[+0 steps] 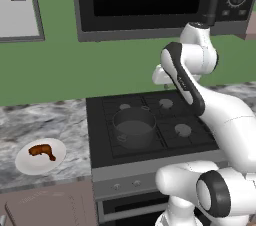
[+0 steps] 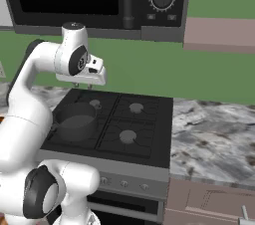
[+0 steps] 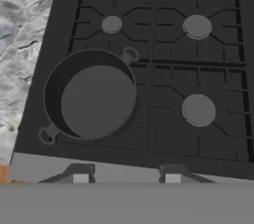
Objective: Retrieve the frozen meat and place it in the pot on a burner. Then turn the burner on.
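On the front-left burner of the black stove (image 1: 150, 142), the pot (image 1: 133, 128) is sitting upright — a dark grey round vessel with short walls, its two small handles pointing toward the stove's back and front-left corner in the hand view, and its inside is showing nothing but bare grey metal. Left of the stove, near the front edge of the marbled worktop (image 1: 35, 122), the frozen meat (image 1: 42, 151) is lying on a white plate (image 1: 25, 162), well apart from the pot. The gripper (image 2: 83, 86) is hovering high above the stove, pointing down over its front part, near the middle; its two fingertips (image 3: 81, 174) are standing apart with nothing between them — released, grasping nothing. A row of knobs (image 2: 124, 184) is running along the stove's front panel, and a dark microwave (image 2: 94, 0) is hanging above.
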### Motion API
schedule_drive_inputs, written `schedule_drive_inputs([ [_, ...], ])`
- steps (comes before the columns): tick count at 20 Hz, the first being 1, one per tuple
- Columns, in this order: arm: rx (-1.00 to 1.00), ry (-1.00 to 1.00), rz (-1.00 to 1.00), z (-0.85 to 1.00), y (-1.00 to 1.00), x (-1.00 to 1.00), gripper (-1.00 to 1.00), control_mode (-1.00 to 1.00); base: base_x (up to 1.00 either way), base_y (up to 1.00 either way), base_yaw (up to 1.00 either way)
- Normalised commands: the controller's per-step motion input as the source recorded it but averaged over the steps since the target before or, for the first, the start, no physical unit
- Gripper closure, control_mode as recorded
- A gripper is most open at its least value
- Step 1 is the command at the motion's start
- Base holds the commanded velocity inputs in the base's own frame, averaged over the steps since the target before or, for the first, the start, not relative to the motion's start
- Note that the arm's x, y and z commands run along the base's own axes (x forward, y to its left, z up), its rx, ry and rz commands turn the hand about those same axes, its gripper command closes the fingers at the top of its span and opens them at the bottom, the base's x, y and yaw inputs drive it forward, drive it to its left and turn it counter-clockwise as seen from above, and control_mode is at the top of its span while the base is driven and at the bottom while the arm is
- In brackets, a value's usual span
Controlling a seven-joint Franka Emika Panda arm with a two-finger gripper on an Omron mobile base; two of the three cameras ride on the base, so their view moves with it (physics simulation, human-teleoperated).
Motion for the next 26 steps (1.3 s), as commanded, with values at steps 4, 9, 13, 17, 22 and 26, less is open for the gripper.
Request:
schedule_drive_inputs([
  [4, -0.01, 0.00, 0.00, -0.02, 0.17, -0.17, -1.00, -1.00, 0.00, 0.00, 0.00],
  [9, -0.01, -0.01, 0.00, -0.07, 0.71, -0.49, -1.00, -1.00, 0.00, 0.00, 0.00],
  [13, -0.03, -0.05, 0.00, -0.09, 0.90, -0.50, -1.00, -1.00, 0.00, 0.00, 0.00],
  [17, 0.00, -0.04, 0.00, -0.12, 0.92, -0.46, -1.00, -1.00, 0.00, 0.00, 0.00],
  [22, 0.00, -0.02, 0.00, -0.18, 0.71, -0.28, -1.00, -1.00, 0.00, 0.00, 0.00],
  [26, 0.00, 0.00, 0.00, -0.04, 0.43, -0.19, -1.00, -1.00, 0.00, 0.00, 0.00],
])
